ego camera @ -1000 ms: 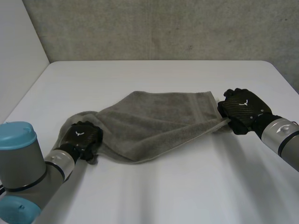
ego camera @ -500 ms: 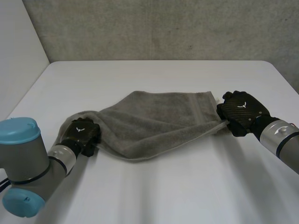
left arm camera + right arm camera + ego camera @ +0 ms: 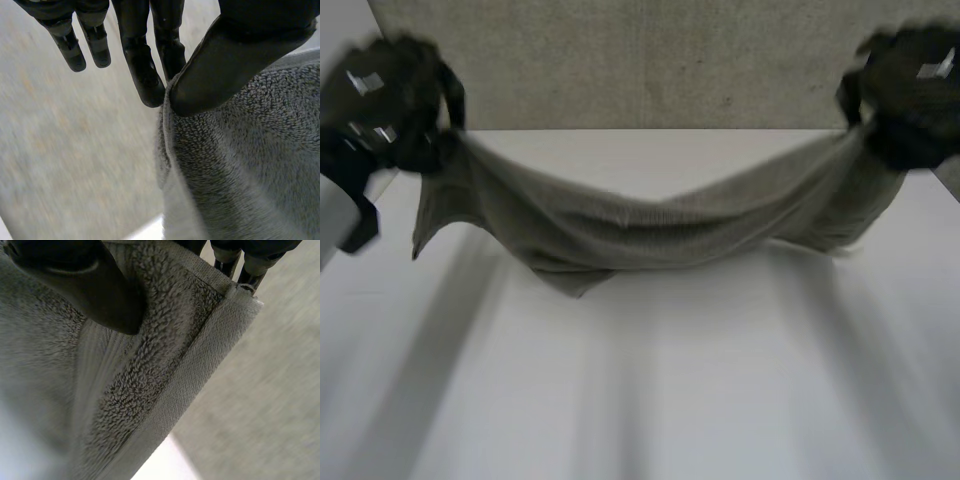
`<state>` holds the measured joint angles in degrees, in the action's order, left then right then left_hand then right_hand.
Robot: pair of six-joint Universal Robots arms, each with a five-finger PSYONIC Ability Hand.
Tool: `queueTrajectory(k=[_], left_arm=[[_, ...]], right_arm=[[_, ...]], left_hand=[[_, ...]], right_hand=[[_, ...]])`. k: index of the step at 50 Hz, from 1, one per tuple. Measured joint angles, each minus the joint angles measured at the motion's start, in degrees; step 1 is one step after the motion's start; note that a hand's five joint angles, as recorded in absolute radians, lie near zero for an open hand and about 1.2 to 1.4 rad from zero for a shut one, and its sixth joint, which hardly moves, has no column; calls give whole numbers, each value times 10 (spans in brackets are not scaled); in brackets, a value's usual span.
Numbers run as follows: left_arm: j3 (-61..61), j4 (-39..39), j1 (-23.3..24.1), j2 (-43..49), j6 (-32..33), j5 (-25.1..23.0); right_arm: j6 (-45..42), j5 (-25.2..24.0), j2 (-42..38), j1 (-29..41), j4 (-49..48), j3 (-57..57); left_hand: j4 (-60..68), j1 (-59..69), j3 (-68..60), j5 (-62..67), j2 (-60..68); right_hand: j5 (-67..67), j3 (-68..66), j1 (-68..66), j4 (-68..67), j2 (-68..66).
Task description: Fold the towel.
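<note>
**Item:** towel [image 3: 640, 225], grey terry, with a flat woven hem band along one end.
**Location:** lifted over the far half of the tabletop [image 3: 650, 390] and strung from near its left edge to near its right. It sags in the middle, and the lowest fold hangs clear of the tabletop.
**Holders:** left hand [image 3: 390, 100], thumb pinching one end's edge against the fingers; right hand [image 3: 910, 95], thumb clamped just beside the hemmed corner.
**Handling note:** the fold likely calls for level hands, equal tension and firm pinches, so the edges land aligned.
</note>
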<state>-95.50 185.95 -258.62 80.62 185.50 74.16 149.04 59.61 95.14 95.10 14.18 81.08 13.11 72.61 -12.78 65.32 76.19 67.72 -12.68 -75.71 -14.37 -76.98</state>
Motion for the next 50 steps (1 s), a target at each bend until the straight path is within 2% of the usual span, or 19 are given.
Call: queueTrajectory(k=[5,10,14,22,30,35,38,45,50], left_arm=[[58,-23,-20,-20,-21,-15],[93,-26,-49,22,-24,-29],[125,-23,-63,113,-21,-36],[206,-17,-61,268,-18,-33],[349,-6,-44,363,-20,-12],[418,-4,-28,362,-20,4],[434,1,-20,331,-20,7],[367,60,-22,239,-20,-5],[301,94,-30,213,-18,-24]], right_arm=[[30,-11,20,-2,3,-55],[39,-15,2,-1,-7,-76],[37,-13,-52,2,-33,-81],[32,-2,-154,11,-100,-97],[33,58,-233,45,-182,-177],[39,91,-230,59,-229,-227],[46,99,-216,63,-246,-245],[61,88,-181,60,-250,-219],[61,70,-167,49,-248,-171]], left_hand=[[0,0,0,0,1],[0,0,0,0,1],[0,0,0,0,2],[0,0,0,0,8],[0,0,0,0,9],[0,0,0,2,9],[0,0,0,9,9],[0,1,0,10,10],[0,1,0,11,10]], right_hand=[[0,0,0,0,0],[0,0,0,0,0],[0,0,0,0,0],[0,0,0,0,0],[0,0,0,0,0],[0,0,0,0,0],[0,0,0,0,0],[1,0,0,0,0],[1,0,0,0,0]])
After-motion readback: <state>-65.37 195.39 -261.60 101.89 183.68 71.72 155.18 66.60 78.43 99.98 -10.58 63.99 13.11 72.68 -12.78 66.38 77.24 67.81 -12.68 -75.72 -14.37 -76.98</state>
